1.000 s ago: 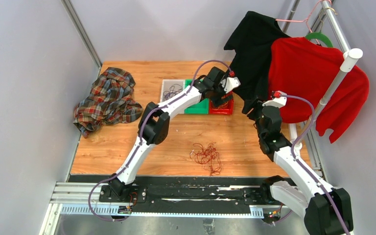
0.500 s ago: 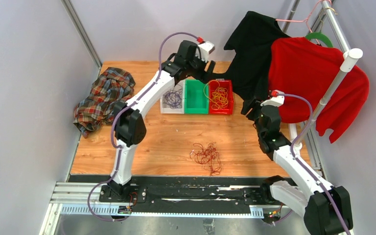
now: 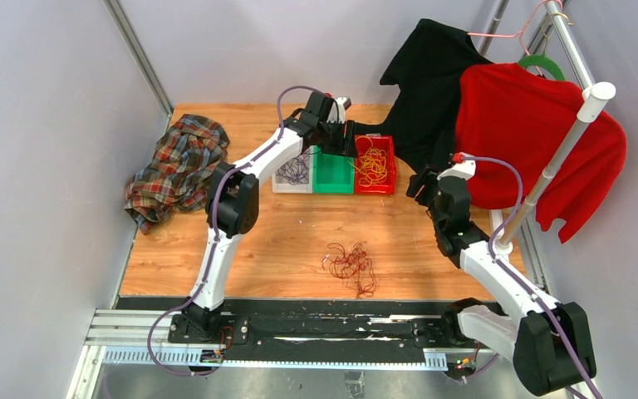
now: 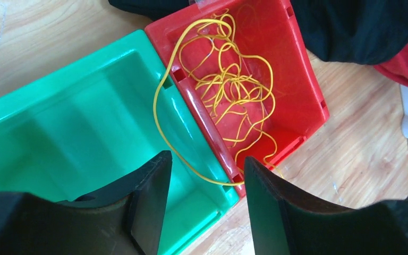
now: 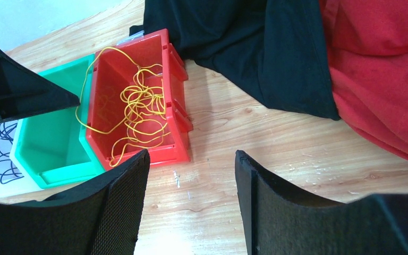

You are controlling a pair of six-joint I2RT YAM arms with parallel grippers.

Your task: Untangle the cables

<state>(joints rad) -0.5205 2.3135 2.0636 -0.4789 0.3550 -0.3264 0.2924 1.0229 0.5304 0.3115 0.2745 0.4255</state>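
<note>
A yellow cable lies curled in the red bin, with one loop draped over the rim into the green bin. My left gripper is open and empty above the wall between these two bins; it also shows in the top view. A dark purple cable lies in the white bin. A dark red tangle of cables lies on the table near the front. My right gripper is open and empty over bare wood, right of the red bin; it also shows in the top view.
A plaid cloth lies at the table's left. A black garment and a red garment hang from a rack at the right and reach down to the table behind the red bin. Grey walls enclose the table.
My left gripper rose from the red bin, leaving the yellow cable in it, swung back and left, then came down over the green and red bins. My right arm shifted slightly.
</note>
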